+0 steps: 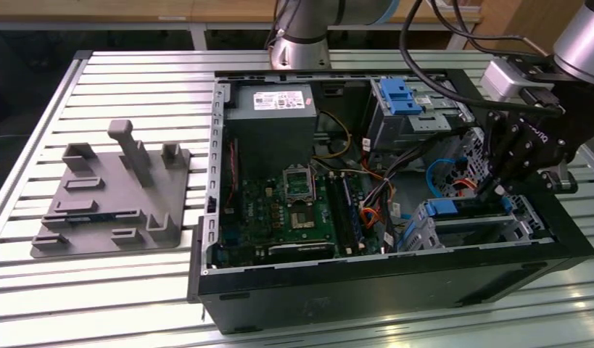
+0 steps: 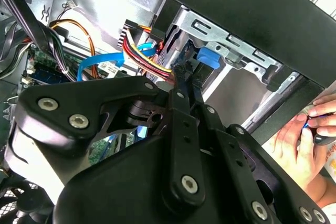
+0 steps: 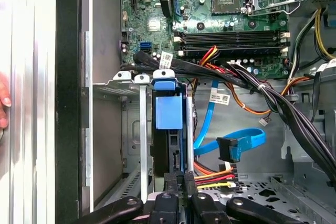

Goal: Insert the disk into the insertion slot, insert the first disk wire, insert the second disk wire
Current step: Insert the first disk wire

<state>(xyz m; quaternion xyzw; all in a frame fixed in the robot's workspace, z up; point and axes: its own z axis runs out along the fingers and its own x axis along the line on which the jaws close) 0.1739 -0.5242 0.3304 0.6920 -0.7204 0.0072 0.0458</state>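
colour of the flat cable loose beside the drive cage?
The flat cable is bright blue, with a dark plug; clearest in the first wrist view.

The disk [image 3: 168, 113], dark in a blue carrier with a blue latch, sits pushed into the insertion slot [image 1: 524, 217], a grey sheet-metal cage at the exterior view's lower right. The first disk wire [image 3: 212, 178], a red, orange and yellow bundle, reaches the disk's exposed end. The second disk wire [image 3: 247, 139], a flat blue cable, loops just beside the disk, its dark plug [image 3: 228, 150] hanging free.
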